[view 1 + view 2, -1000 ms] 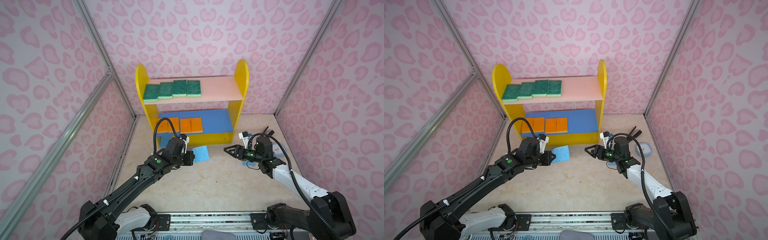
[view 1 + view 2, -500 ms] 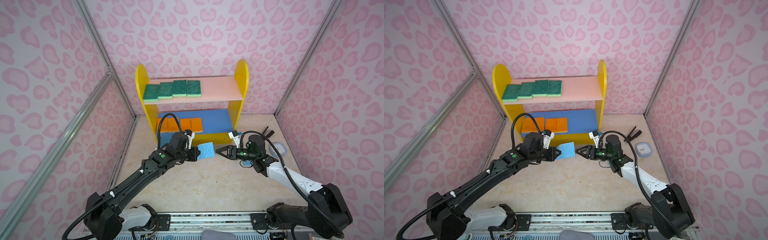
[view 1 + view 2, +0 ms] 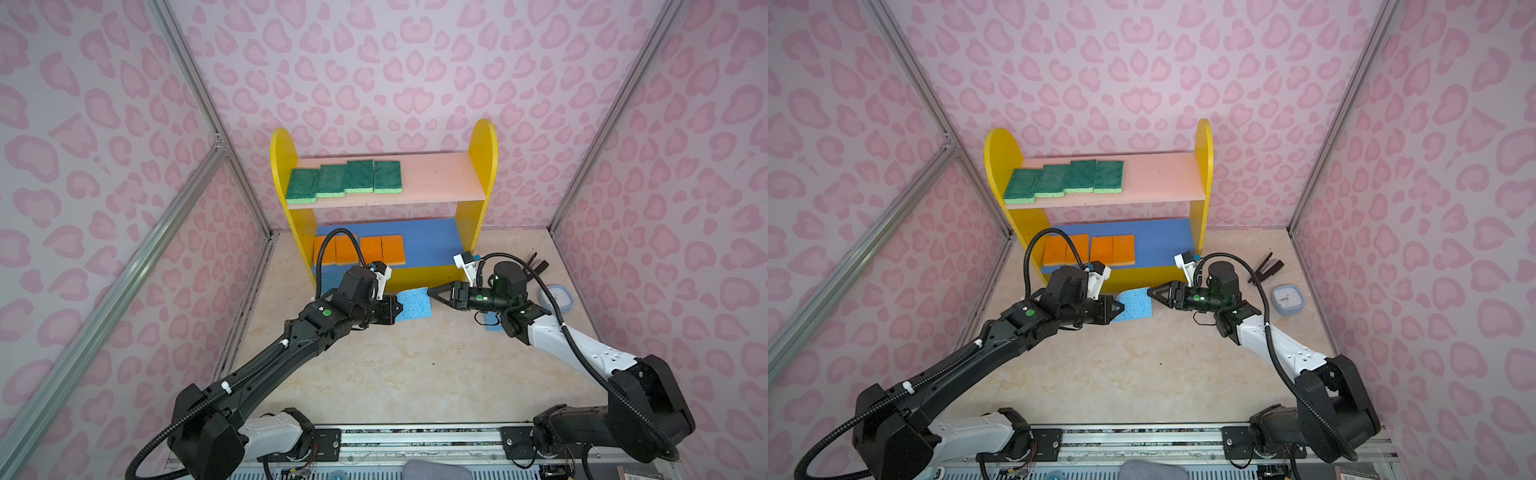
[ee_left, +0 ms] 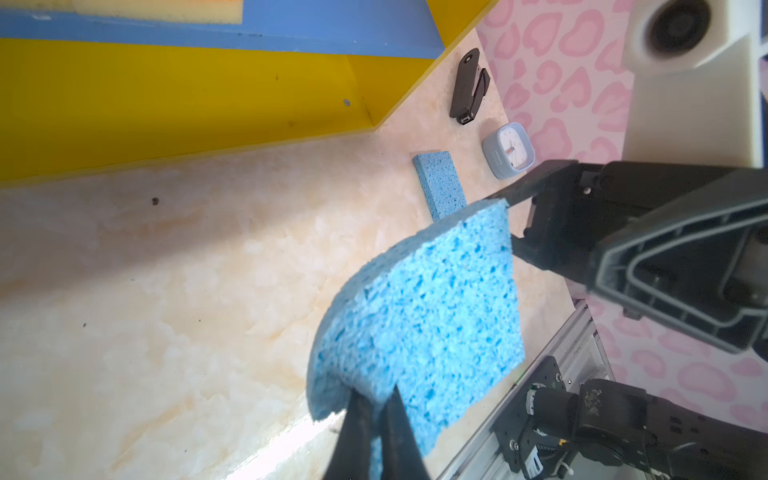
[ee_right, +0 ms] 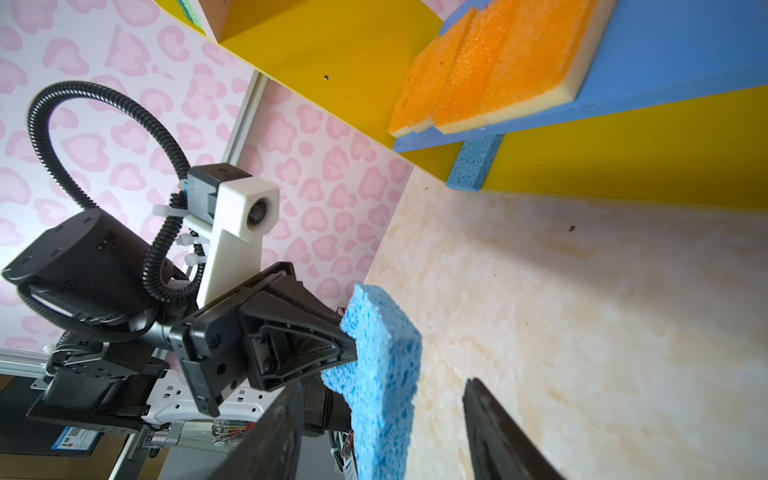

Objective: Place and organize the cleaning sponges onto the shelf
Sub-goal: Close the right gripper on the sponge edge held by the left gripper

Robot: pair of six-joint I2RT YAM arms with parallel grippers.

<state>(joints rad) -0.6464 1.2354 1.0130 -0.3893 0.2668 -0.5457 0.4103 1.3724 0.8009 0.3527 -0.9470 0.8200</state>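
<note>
Sponge [image 3: 415, 303] in the air was a plain light-blue one, off the tabletop [image 3: 415, 374] just in front of the shelf [image 3: 484, 153], about mid-scene. The left gripper [image 3: 398, 308] was clamped hard on its left end, and its free end pointed right, straight at the right gripper [image 3: 431, 292]. Long axis looked left-to-right to me, but the black fingers covered part of it, so not 100% sure. It was bowed too, not flat. Right gripper's jaws stood apart with the tips right at that free edge, gripping nothing. Whether the edge was already between them, I couldn't tell.

Shelf contents: the pink upper board [image 3: 436, 178] had the four green sponges [image 3: 345, 180] in a staggered row on its left half, dark side up, long axes running near-to-far. The blue middle board [image 3: 428, 243] had the four orange sponges [image 3: 372, 248] lined up the same way, also on the left half, orange side up.

Views differed a bit. The left wrist view showed a second blue sponge [image 4: 439, 183] in part, flat on the tabletop to the near right of the shelf, close to the blue clock [image 4: 509, 149] and the black stapler [image 4: 467, 89]. In a top view only a sliver of it peeked out from under the right arm. The right wrist view showed the wide gap between the right fingers [image 5: 498, 432], plus a third blue sponge [image 5: 473, 166] tucked under the blue board at the shelf's left end. How it sat there I couldn't tell.
</note>
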